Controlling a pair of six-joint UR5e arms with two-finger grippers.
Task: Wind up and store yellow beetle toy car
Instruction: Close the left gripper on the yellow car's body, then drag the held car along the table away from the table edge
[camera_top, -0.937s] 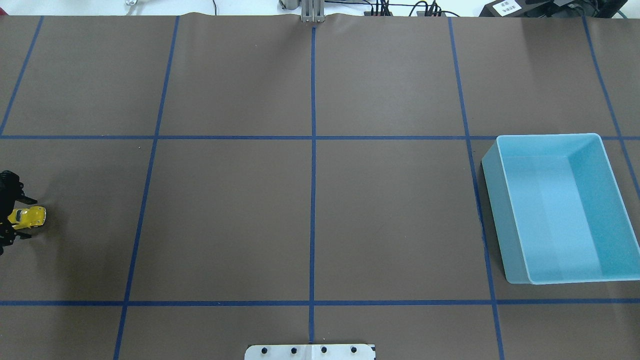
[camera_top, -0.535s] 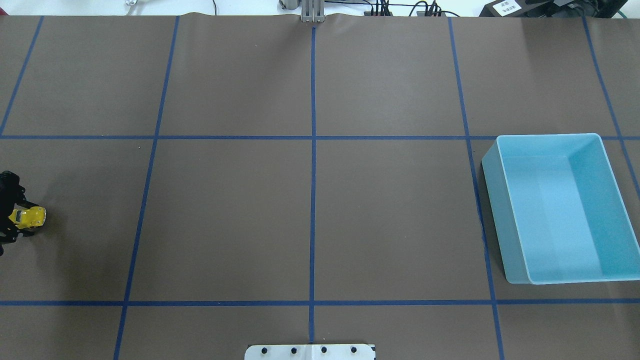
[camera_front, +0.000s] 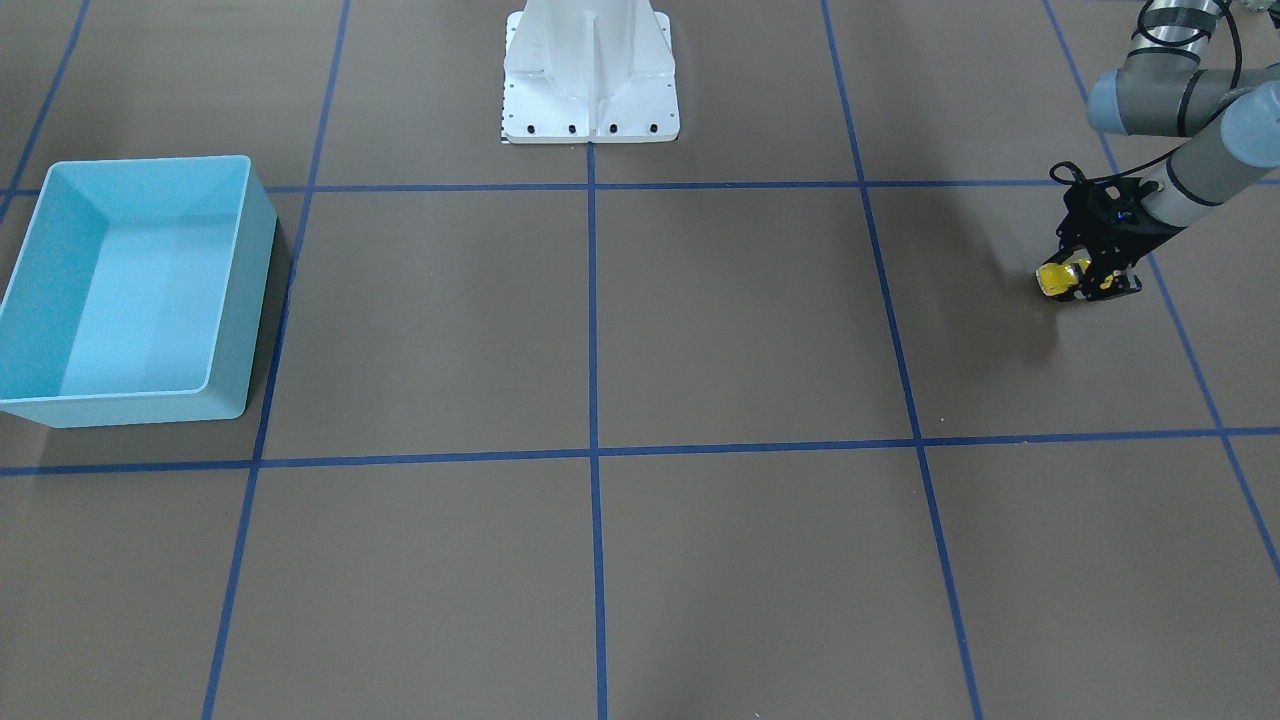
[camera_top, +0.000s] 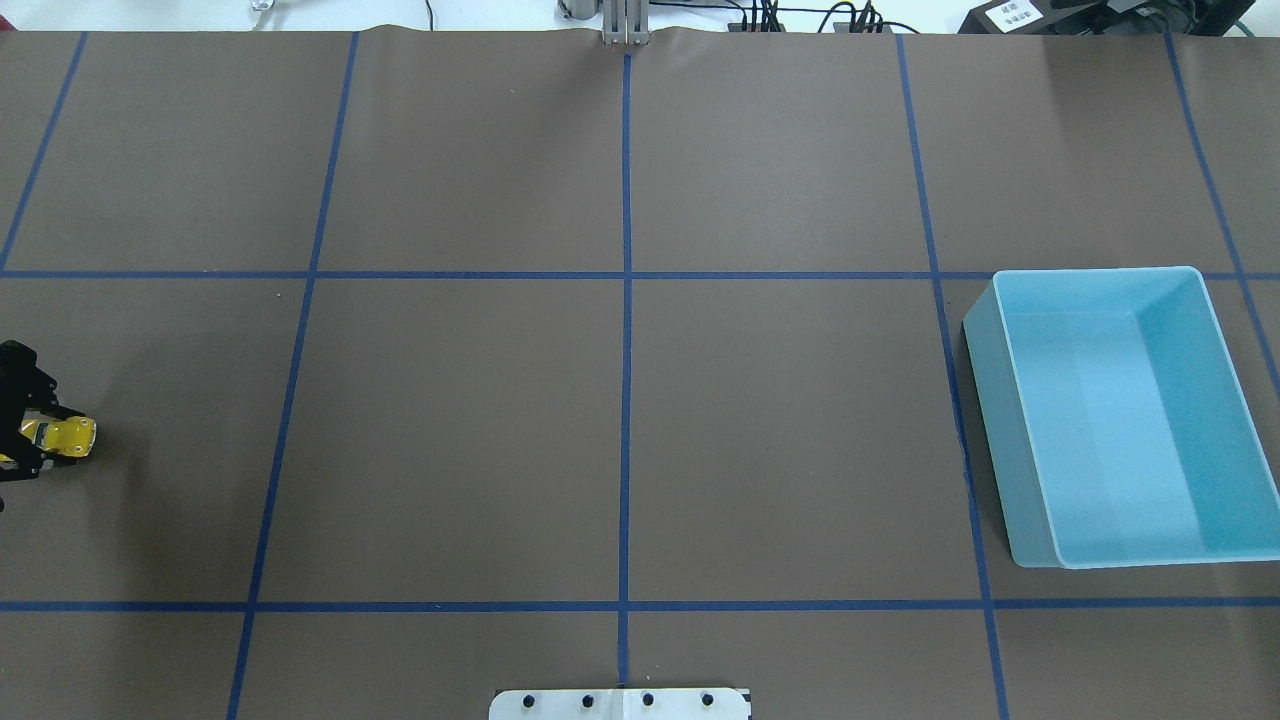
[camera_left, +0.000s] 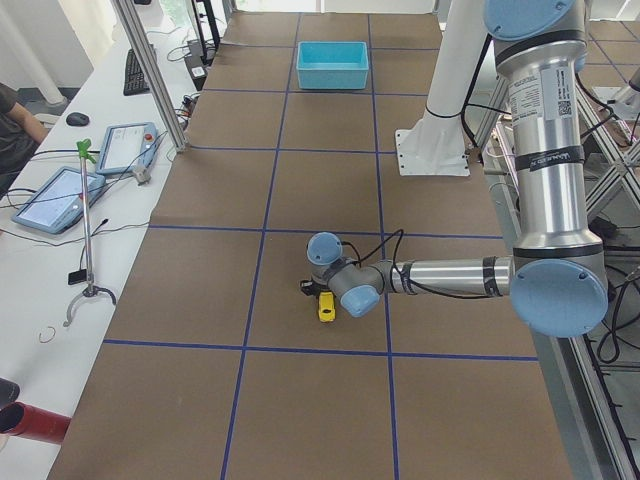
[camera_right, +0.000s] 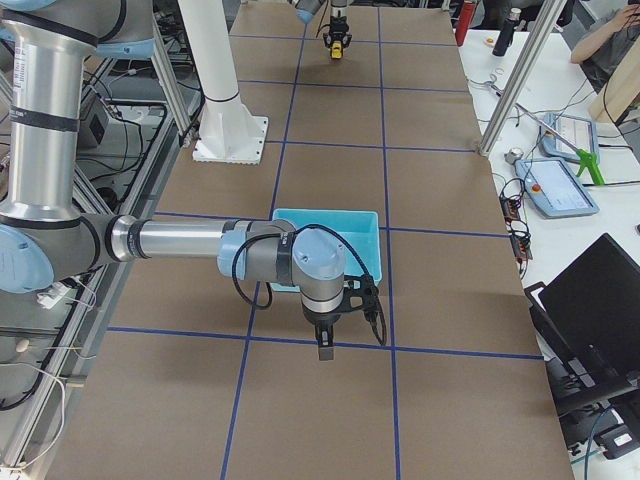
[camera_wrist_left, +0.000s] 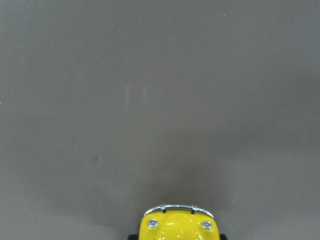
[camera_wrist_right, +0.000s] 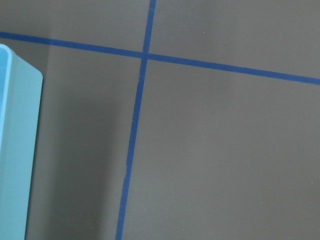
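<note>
Partly cut off overhead, left end effector (camera_top: 48, 438) pinching yellow beetle toy car (camera_top: 72, 435); right end effector (camera_right: 325, 350), state unclear.

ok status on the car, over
Left tool shut on car, far left of table. Right tool near bin, state can't tell. Bin empty, nothing seen between car and bin.

Brown, blue-gridded table (camera_top: 460, 440) is carrying: light blue bin (camera_top: 990, 420) near right edge; white base plate (camera_top: 620, 704) mid robot-side edge; yellow beetle toy car (camera_top: 70, 435) at left edge.
</note>
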